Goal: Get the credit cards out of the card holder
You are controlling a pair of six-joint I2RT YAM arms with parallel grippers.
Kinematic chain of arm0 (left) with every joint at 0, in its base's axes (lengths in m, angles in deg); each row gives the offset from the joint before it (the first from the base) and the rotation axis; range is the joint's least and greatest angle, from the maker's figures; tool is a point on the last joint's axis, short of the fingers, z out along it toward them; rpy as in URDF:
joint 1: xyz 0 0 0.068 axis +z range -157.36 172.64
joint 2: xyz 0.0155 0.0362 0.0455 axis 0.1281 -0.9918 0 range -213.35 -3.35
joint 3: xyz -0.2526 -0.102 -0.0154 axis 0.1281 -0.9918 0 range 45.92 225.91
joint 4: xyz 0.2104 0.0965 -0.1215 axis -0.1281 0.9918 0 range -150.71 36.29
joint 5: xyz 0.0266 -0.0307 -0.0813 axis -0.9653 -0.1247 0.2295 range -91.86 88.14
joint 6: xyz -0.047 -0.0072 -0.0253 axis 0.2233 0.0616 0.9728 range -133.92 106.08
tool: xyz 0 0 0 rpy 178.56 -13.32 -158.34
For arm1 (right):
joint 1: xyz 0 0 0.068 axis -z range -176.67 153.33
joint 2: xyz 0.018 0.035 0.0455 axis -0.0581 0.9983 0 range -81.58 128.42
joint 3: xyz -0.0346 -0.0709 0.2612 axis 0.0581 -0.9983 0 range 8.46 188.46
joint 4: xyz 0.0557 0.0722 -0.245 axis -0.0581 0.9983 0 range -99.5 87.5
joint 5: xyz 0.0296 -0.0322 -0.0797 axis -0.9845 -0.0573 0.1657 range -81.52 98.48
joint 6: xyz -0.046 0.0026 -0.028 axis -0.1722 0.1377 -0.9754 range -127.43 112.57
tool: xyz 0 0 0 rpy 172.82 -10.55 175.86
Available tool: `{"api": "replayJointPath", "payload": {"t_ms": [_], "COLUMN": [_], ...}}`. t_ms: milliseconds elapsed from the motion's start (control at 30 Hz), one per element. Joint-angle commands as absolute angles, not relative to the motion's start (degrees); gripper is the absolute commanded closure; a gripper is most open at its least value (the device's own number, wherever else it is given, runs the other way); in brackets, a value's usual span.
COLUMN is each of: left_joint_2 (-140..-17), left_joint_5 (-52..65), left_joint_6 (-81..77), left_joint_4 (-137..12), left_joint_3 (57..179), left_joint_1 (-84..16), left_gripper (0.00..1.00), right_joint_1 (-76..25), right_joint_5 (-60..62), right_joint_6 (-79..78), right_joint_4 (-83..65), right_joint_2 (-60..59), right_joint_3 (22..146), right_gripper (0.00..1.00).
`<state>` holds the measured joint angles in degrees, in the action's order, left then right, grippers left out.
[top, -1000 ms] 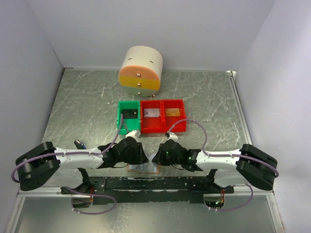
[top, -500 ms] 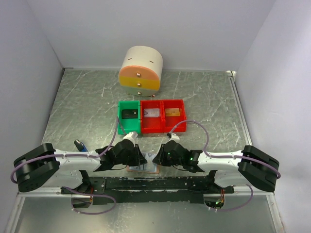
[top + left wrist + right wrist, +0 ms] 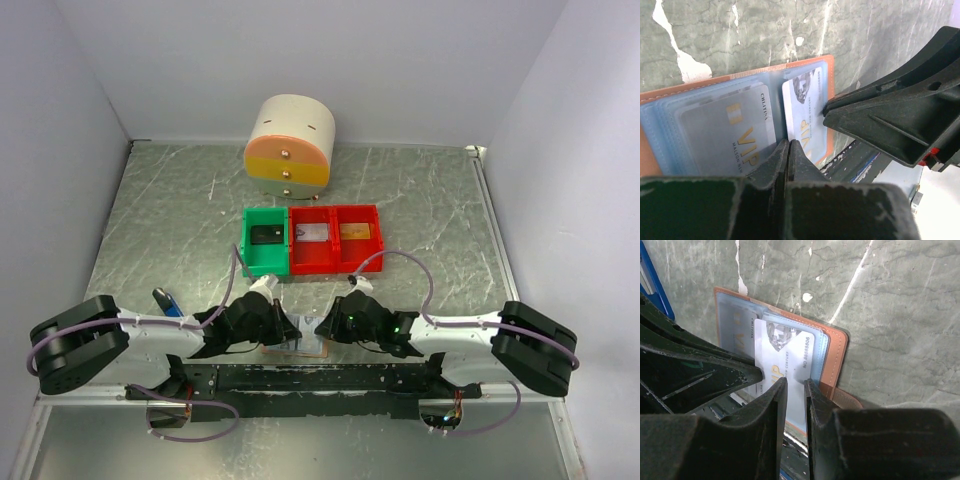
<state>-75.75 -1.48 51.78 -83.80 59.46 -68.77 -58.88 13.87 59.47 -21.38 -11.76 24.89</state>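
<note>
Two claws meet over the open holder (image 3: 837,352), which lies flat at the near edge of the surface (image 3: 180,200), between the arm bases and in front of the row of bins (image 3: 312,262). At least two cards sit in its pale blue pockets: a white card (image 3: 790,352) at the end nearest the right arm and a grey card (image 3: 730,130) beside it.

The left claw (image 3: 789,145) is clenched, its tips pressed together right at the white card's inner edge. Whether that edge is nipped between them cannot be told. The right claw (image 3: 794,385) stands with jaws slightly parted over the same card's near edge, one finger touching the holder. Whether it grips or only braces cannot be told either.

The step in hand looks like the pull of the white card, with extraction far from finished. The next move probably calls for the right claw to pin the holder while the left draws the card straight out along its pocket. A skewed pull could drag the whole holder along.
</note>
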Motion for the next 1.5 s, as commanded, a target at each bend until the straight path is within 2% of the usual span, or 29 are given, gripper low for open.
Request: {"api": "replayJointPath", "payload": {"t_ms": [0, 167, 600, 933, 1100, 1267, 1467], "left_joint_2": [-76.2, -74.0, -71.7, -71.7, -72.8, -73.0, -70.1], "left_joint_5": [1.7, -2.8, -3.3, -2.8, -2.3, -1.7, -2.7], "left_joint_6": [51.9, 50.4, 50.0, 49.7, 49.5, 48.8, 48.2], "left_joint_4": [-86.2, -71.7, -69.4, -69.2, -69.7, -70.2, -68.1], "left_joint_3": [62.3, 65.9, 66.0, 66.2, 66.7, 66.9, 66.6], "left_joint_1": [-69.3, -69.3, -69.3, -69.3, -69.3, -69.3, -69.3], "left_gripper": [0.93, 0.93, 0.93, 0.93, 0.93, 0.93, 0.92], "right_joint_1": [-58.8, -58.8, -58.8, -58.8, -58.8, -58.8, -58.8], "right_joint_5": [16.4, 16.7, 18.0, 14.2, 11.1, 16.7, 16.0], "right_joint_6": [59.2, 60.1, 56.1, 52.1, 51.5, 55.3, 56.6], "right_joint_4": [-11.7, -11.8, -4.9, -3.5, -9.4, -4.2, -6.3], "right_joint_2": [-10.4, -12.4, -13.3, -16.0, -12.3, -5.7, -3.5], "right_joint_3": [22.4, 21.1, 26.8, 34.3, 35.4, 36.6, 32.8], "right_gripper": [0.78, 0.78, 0.76, 0.74, 0.72, 0.72, 0.72]}}
